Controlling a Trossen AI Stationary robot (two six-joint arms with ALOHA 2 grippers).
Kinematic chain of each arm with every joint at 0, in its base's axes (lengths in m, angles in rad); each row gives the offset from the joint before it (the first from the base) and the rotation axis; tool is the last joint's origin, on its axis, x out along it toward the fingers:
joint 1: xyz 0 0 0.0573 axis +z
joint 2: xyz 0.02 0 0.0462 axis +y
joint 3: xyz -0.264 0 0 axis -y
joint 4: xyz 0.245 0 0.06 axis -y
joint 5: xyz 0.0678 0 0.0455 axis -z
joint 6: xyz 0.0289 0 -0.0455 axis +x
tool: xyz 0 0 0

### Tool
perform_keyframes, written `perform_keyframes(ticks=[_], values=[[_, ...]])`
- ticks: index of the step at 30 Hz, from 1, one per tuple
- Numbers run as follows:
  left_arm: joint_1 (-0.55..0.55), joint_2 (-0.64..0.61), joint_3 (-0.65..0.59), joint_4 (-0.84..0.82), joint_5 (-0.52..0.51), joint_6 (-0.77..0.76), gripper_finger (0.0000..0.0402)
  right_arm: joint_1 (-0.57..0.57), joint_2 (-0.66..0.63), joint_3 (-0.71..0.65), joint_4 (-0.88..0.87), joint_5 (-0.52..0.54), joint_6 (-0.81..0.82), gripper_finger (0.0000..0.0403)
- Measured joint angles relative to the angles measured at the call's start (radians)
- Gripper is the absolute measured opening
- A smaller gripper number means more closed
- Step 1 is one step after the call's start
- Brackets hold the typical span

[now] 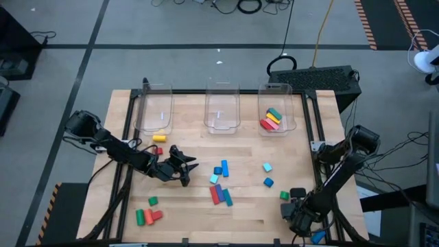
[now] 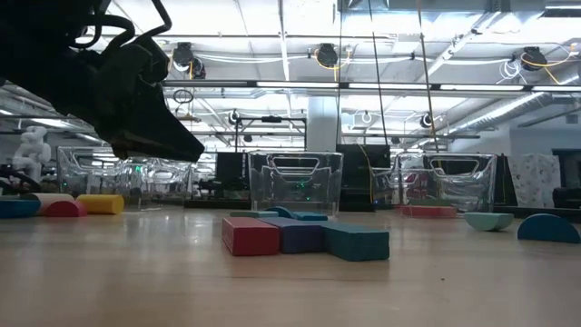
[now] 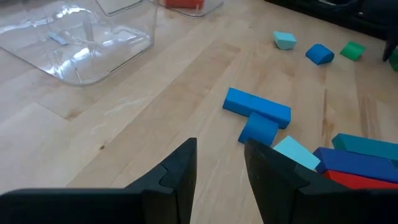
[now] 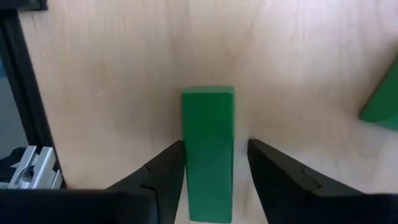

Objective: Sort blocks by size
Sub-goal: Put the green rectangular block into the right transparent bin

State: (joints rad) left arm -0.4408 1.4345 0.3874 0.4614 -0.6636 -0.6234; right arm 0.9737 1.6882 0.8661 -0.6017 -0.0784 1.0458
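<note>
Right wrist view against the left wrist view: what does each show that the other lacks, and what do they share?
Only the right wrist view shows a long green bar standing between the right tool's fingers, with a small gap on the right side only, so a grip is unclear.

Only the left wrist view shows a clear bin, the blue bar, a light blue piece and the empty, open left tool.

Both show the wooden table and a second green block farther off.
</note>
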Motion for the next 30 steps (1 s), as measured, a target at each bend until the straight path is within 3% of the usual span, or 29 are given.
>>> perform_keyframes(ticks=[7,9,14,18,26,30], values=[[-0.011,0.0,0.0,0.0,0.0,0.0,0.0136,-0.032,-0.052,-0.007,0.002,0.061,0.025,0.0091],[-0.011,0.0,0.0,0.0,-0.003,0.0,0.0136,-0.051,-0.07,-0.008,-0.001,0.124,0.013,0.0076],[-0.011,0.0,0.0,0.0,-0.007,0.0,0.0136,-0.098,-0.131,-0.008,0.001,0.207,-0.065,0.0076],[-0.011,0.0,0.0,0.0,-0.007,0.0,0.0136,-0.178,-0.193,-0.008,-0.01,0.332,-0.114,0.0088],[-0.011,0.0,0.0,0.0,-0.006,0.0,0.0136,-0.391,-0.335,-0.008,-0.005,0.416,-0.354,0.0085],[-0.013,0.0,0.0,0.0,-0.003,0.0,0.0136,-0.513,-0.404,-0.007,-0.004,0.451,-0.398,0.0085]])
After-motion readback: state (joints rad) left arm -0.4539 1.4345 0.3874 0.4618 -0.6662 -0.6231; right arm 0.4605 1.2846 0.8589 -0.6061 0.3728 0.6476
